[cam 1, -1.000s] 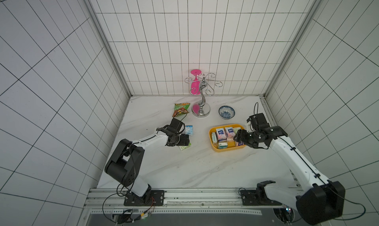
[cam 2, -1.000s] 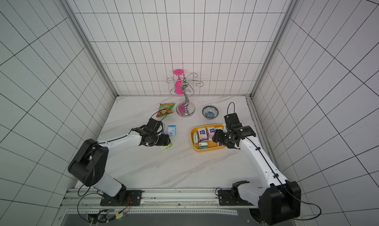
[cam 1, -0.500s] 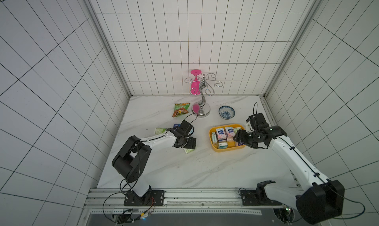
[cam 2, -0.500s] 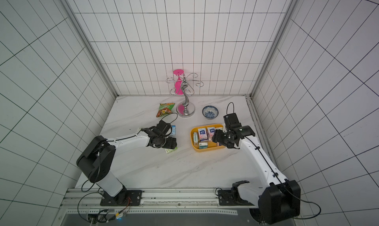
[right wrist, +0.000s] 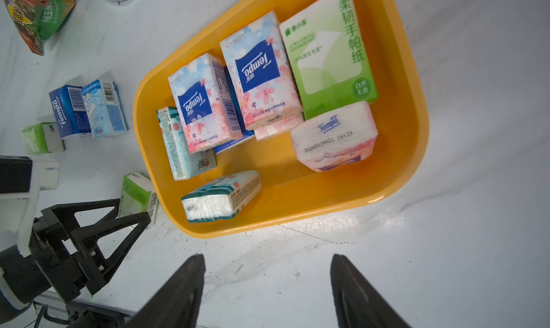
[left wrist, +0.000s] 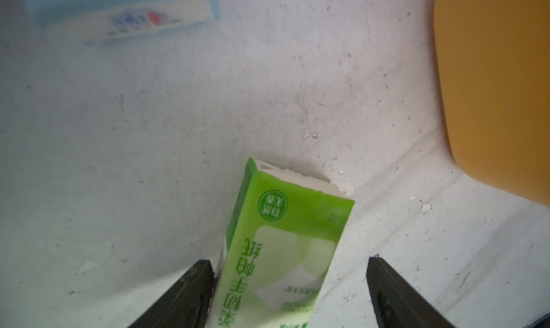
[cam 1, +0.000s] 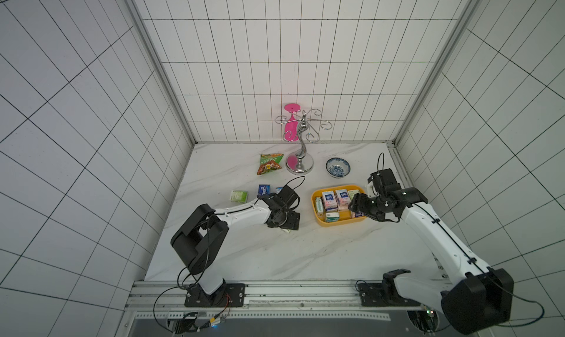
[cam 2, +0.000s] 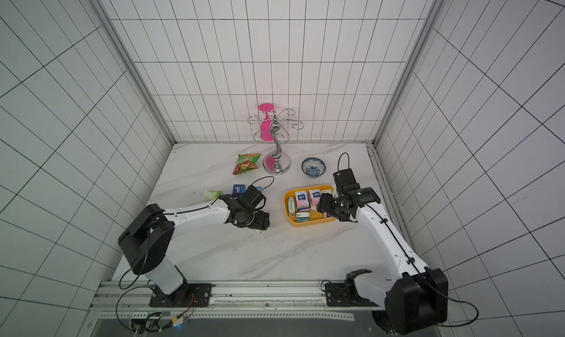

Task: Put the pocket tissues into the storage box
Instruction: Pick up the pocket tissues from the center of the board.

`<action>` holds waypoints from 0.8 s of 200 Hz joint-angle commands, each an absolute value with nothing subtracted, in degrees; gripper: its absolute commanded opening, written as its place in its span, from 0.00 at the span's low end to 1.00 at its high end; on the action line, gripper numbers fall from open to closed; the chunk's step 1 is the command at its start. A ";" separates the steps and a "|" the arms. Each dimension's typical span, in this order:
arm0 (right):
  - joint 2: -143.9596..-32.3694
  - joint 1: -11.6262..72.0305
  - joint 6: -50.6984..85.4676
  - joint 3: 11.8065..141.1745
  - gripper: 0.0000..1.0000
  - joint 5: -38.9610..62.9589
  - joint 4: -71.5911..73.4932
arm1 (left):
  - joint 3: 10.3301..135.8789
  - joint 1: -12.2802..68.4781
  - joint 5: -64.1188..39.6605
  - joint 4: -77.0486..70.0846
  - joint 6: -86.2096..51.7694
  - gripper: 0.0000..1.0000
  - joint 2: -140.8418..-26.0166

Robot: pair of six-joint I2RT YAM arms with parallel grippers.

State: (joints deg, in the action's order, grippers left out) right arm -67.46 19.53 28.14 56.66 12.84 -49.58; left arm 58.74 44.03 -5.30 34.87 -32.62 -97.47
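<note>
1. The left gripper (left wrist: pixel 288 261) is travelling from the loose packets toward the storage box (right wrist: pixel 297 198), with a green packet (left wrist: pixel 282 237) sliding along between its open jaws. One finger is touching the packet; the other is standing apart.
2. That packet is now lying on the surface just beside the box, and it likely needs a proper grasp.
3. The right gripper (right wrist: pixel 268 256) is hovering open and empty.

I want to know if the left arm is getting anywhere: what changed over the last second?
The left gripper slid across the table toward the storage box, and the green packet between its open jaws travelled with it, ending close beside the box; it is not clamped. The right gripper, open, stayed by the box, and the packets inside did not shift.
</note>
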 commanded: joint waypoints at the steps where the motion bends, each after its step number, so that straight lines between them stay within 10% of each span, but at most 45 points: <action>1: -66.74 20.02 28.37 56.20 0.71 12.14 -50.73 | 63.17 44.95 -1.11 38.27 -32.26 0.82 -100.73; 160: -68.35 9.63 22.21 56.21 0.71 14.15 -50.86 | 70.61 47.02 5.49 46.01 -28.79 0.46 -107.33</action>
State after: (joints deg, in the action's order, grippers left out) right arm -67.46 14.20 25.52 56.58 11.79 -50.30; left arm 69.54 46.83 5.76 45.06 -28.21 -107.77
